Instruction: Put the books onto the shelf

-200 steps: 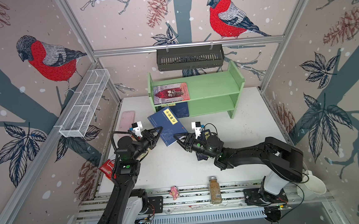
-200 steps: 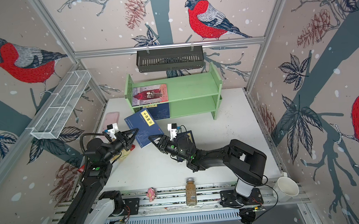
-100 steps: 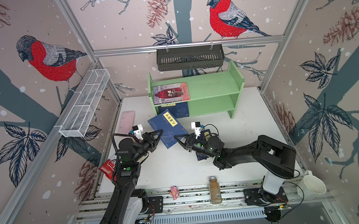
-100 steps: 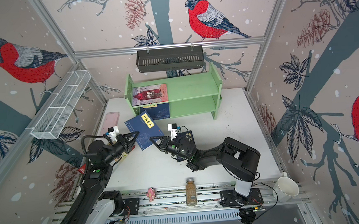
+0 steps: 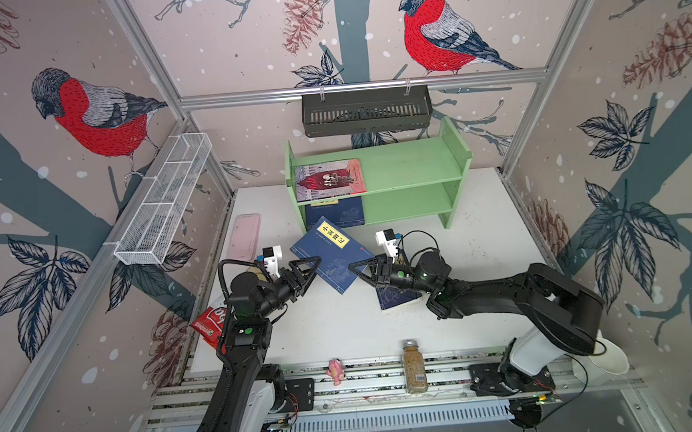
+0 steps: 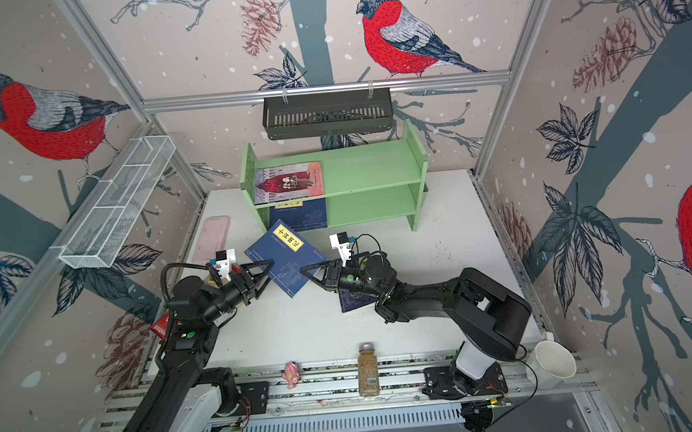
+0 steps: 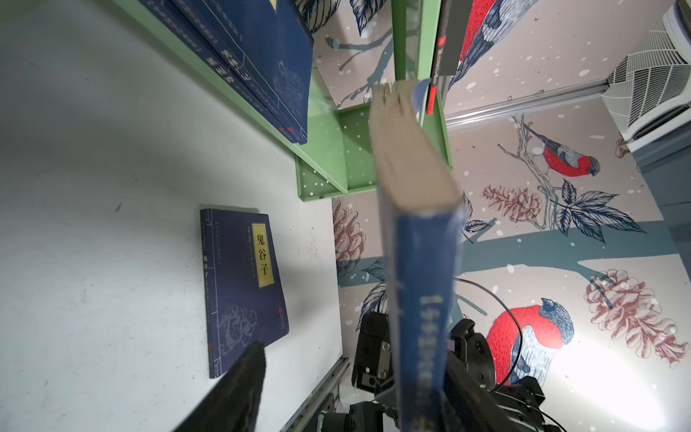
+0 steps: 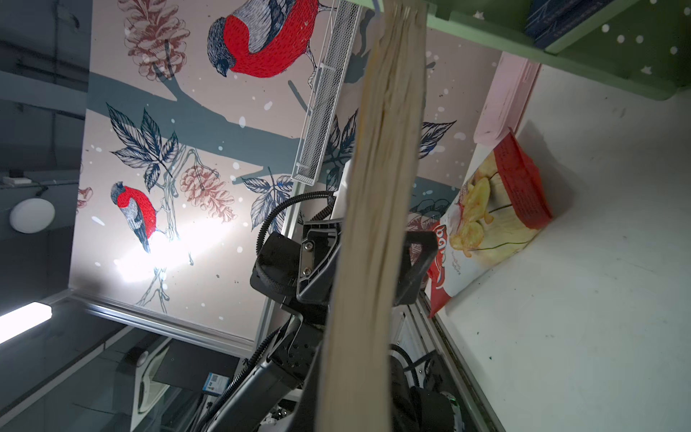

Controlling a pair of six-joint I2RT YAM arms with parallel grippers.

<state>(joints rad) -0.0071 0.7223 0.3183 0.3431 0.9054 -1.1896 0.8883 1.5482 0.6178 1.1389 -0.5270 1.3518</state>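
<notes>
A navy book point(image 5: 330, 260) with a yellow label hangs tilted above the table between both arms. My right gripper point(image 5: 354, 268) is shut on its page edge point(image 8: 374, 224). My left gripper point(image 5: 310, 269) stands open around the spine point(image 7: 422, 318), one finger point(image 7: 243, 385) well clear of it. The green shelf point(image 5: 411, 166) stands at the back. A pink-red book point(image 5: 329, 179) lies on its top tier and navy books point(image 5: 336, 213) on the lower tier. Another navy book point(image 7: 243, 291) lies flat on the table, partly under my right arm point(image 5: 396, 299).
A pink slab point(image 5: 245, 236) and a red chips bag point(image 5: 212, 322) lie along the table's left side. A spice jar point(image 5: 414, 366) and a small pink toy point(image 5: 335, 370) stand on the front rail. A black basket point(image 5: 366, 109) hangs over the shelf; a white mesh basket point(image 5: 164, 200) hangs left.
My right gripper closed on the raised book's page edge. My left gripper, shut on the book until half a second ago, has opened. The book has turned counter-clockwise and shifted a little toward the front.
</notes>
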